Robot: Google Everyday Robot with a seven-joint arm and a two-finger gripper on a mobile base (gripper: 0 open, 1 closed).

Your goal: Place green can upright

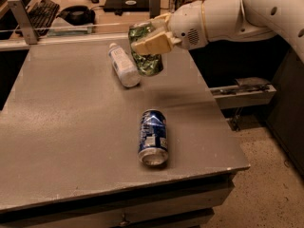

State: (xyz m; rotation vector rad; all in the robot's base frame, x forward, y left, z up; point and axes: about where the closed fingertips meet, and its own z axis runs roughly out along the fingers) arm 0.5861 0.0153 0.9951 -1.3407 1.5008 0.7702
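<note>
The green can (149,62) is a shiny, dented green drink can. My gripper (148,41) is shut on it and holds it roughly upright, slightly tilted, in the air above the far right part of the grey table (71,127). A beige finger (151,44) crosses the can's front. The white arm reaches in from the upper right.
A white plastic bottle (122,64) lies on its side just left of the held can. A blue-and-white can (153,137) lies on its side near the table's front right. A keyboard (40,11) and desk items sit behind the table. The table's right edge drops to the floor.
</note>
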